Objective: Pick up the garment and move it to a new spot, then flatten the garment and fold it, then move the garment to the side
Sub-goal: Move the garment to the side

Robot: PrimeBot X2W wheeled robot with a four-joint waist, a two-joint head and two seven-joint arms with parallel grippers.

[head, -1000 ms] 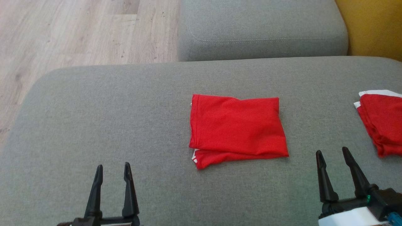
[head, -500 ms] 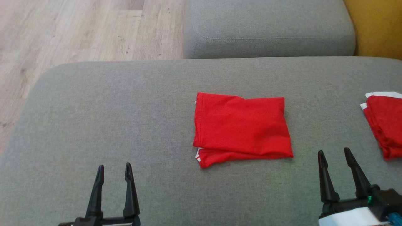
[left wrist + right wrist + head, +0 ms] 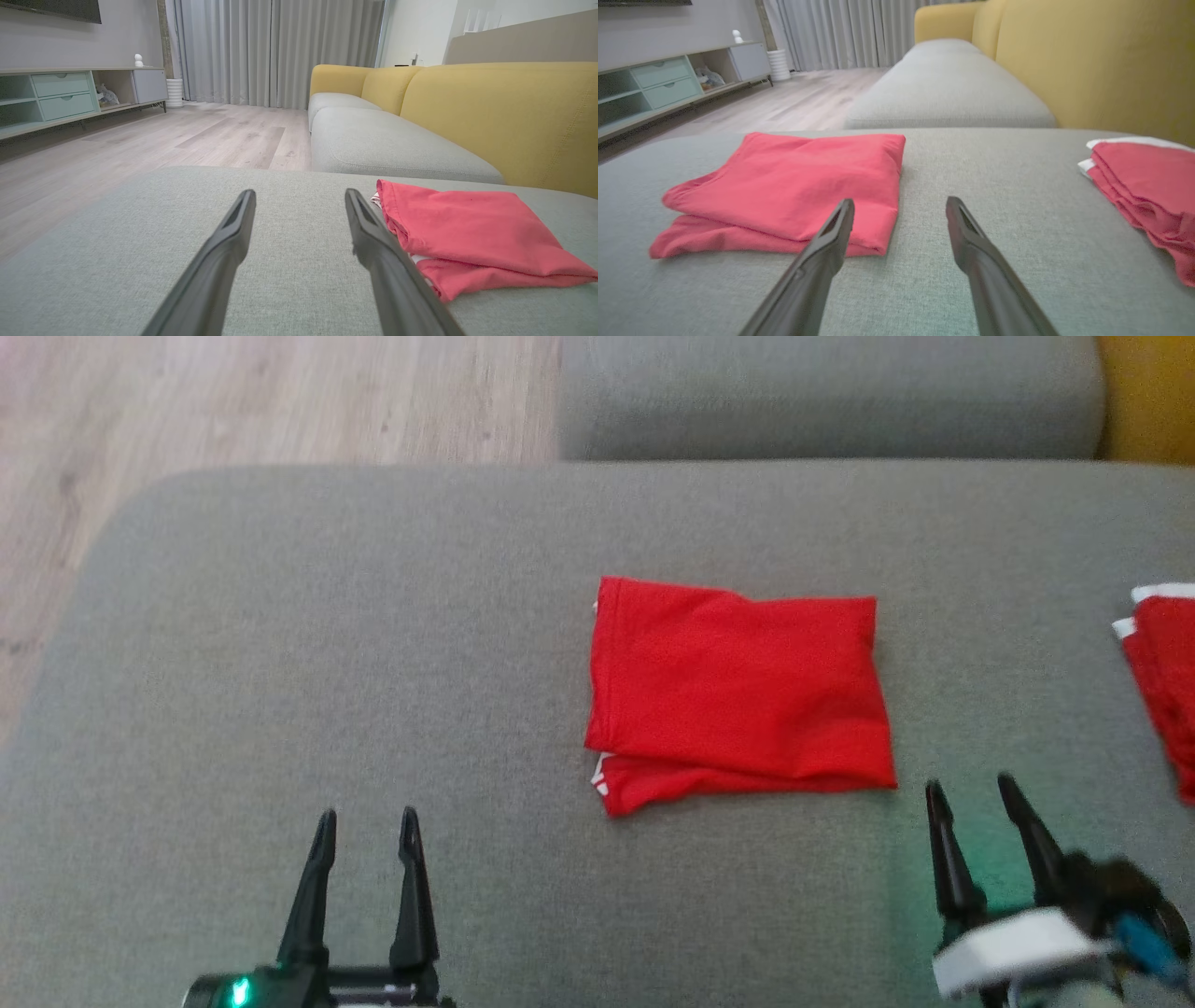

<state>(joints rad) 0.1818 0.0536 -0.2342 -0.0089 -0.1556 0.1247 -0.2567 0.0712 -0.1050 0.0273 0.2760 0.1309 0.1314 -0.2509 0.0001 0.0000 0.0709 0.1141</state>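
The folded red garment [image 3: 738, 695] lay flat near the middle of the grey sofa seat [image 3: 327, 644], with a white-trimmed lower layer poking out along its near edge. The left end effector [image 3: 366, 816] hovered well to the garment's left, its two dark fingers spread apart and holding nothing. The right end effector [image 3: 970, 784] stood just beside the garment's near right corner, its fingers likewise parted and empty; whether a fingertip touched the cloth could not be told. A second red garment [image 3: 1162, 691] with white edging sat well apart at the seat's right edge. Beyond the seat were a wooden floor [image 3: 261, 392], another grey cushion [image 3: 822, 392] and a yellow backrest [image 3: 1148, 392]
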